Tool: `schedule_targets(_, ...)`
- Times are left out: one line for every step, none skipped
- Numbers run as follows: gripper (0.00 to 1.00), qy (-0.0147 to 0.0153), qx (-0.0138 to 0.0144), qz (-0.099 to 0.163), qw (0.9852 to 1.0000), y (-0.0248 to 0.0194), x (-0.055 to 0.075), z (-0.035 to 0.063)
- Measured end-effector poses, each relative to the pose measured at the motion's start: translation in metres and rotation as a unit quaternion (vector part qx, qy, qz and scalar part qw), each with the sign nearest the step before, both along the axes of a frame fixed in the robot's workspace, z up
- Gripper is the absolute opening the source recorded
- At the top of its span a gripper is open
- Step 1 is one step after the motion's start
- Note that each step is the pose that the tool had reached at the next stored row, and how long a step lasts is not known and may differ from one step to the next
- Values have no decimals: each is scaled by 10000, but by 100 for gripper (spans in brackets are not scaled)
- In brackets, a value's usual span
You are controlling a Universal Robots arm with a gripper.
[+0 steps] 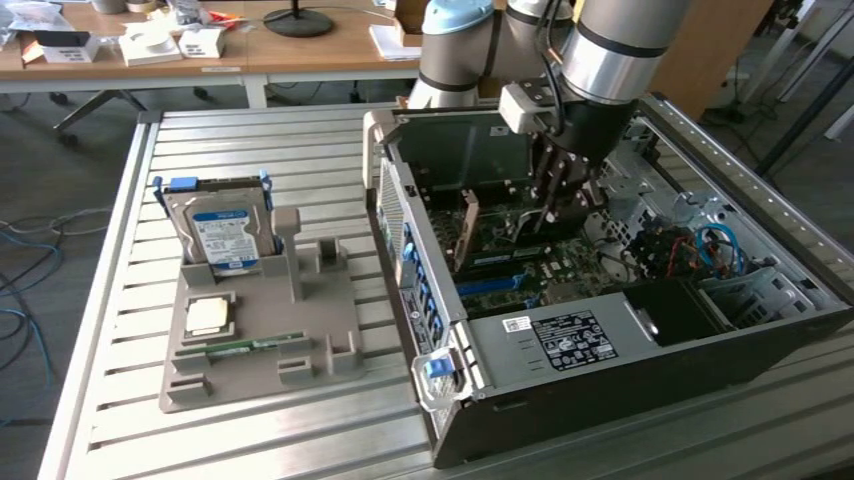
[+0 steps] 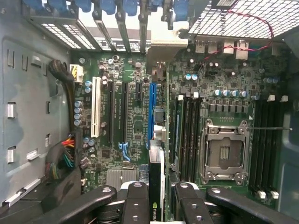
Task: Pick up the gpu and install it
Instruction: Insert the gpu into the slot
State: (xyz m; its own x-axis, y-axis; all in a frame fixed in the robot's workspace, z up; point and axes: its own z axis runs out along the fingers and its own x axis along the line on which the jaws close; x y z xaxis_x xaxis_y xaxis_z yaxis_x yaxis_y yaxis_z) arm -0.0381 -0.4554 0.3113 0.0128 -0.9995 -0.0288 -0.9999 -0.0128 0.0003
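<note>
Install step in hand: gpu (image 2: 155, 205) held low inside the case (image 1: 534, 420)
The gripper (image 1: 561, 205) was half closed, clamping the gpu edge-on just beside the blue slot (image 2: 152, 107); seating likely called for the card's edge square over a slot. The wrist view gave grip and slot, the exterior view the arm reaching down into the case

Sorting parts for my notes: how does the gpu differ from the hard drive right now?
The gpu is clamped in the gripper inside the computer case; the hard drive leans in the grey tray outside it. The gpu is a thin dark card; the hard drive is a thicker silver block with a blue label. Both are computer parts.
</note>
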Motion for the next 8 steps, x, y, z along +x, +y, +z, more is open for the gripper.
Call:
schedule_targets(26, 0, 0, 0, 10000, 0, -7, -4)
schedule_targets(26, 0, -2, 1, 10000, 0, -17, -7)
schedule_targets(26, 0, -4, 1, 10000, 1, -30, -9)
schedule_targets(26, -1, -5, 0, 10000, 2, -42, -14)
schedule_targets(26, -1, -7, 0, 10000, 2, -48, -23)
schedule_targets(26, 0, -9, 0, 10000, 2, -51, -36)
schedule_targets(26, -1, -11, 1, 10000, 2, -53, -54)
schedule_targets(26, -1, -13, 1, 10000, 2, -56, -71)
